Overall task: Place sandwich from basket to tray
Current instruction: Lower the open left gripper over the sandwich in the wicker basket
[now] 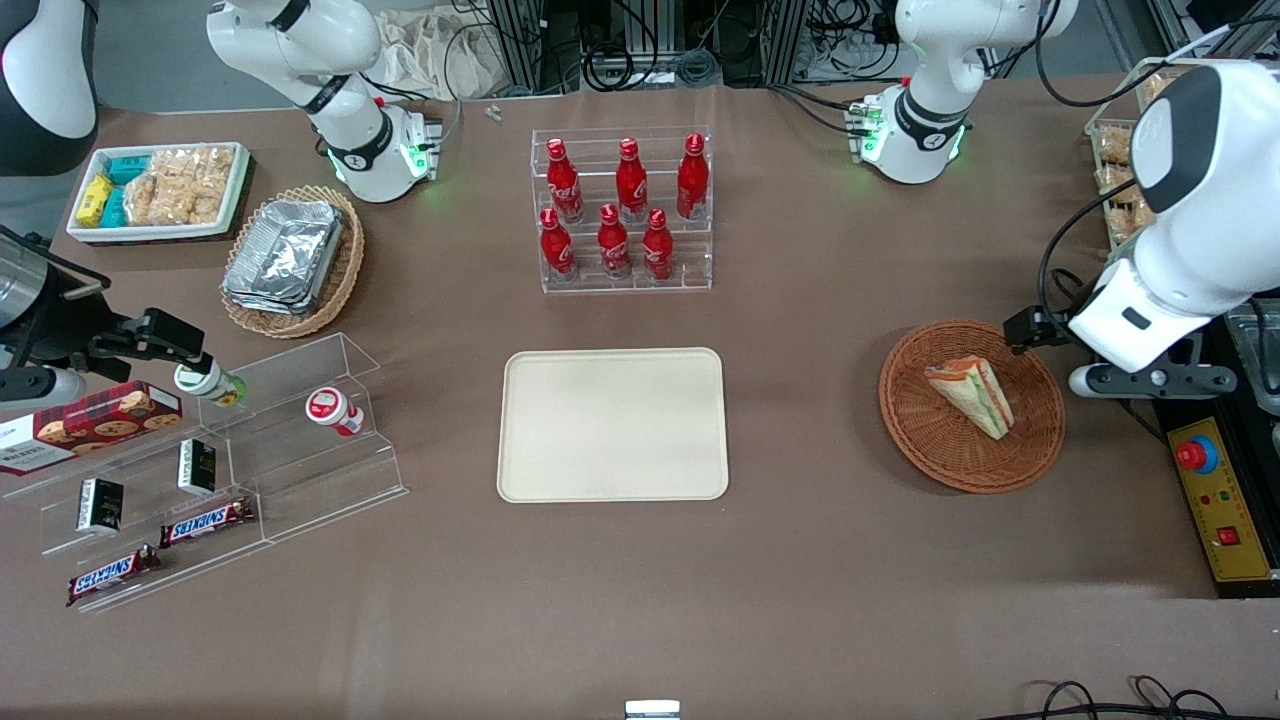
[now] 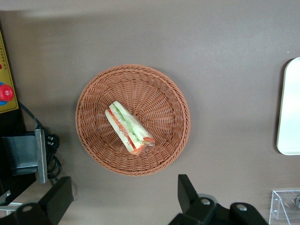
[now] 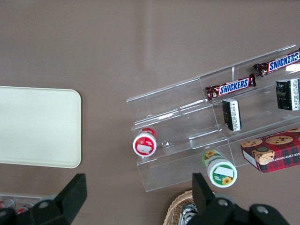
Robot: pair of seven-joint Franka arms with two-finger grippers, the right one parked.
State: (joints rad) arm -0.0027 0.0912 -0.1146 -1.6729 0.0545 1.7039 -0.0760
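Sandwich (image 2: pixel 129 127) in basket (image 2: pixel 173 101), below open pincer (image 2: pixel 123 199).

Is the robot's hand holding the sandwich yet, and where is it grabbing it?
No, nothing is held. The open gripper hovers above the round reddish-brown wicker basket, where the triangular white-bread sandwich lies untouched.

Sandwich (image 1: pixel 970 394) in basket (image 1: pixel 925 432); gripper (image 2: pixel 123 201) above.

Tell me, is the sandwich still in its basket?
Yes: the sandwich lies in the wicker basket; the open gripper hovers above, and the tray is empty.
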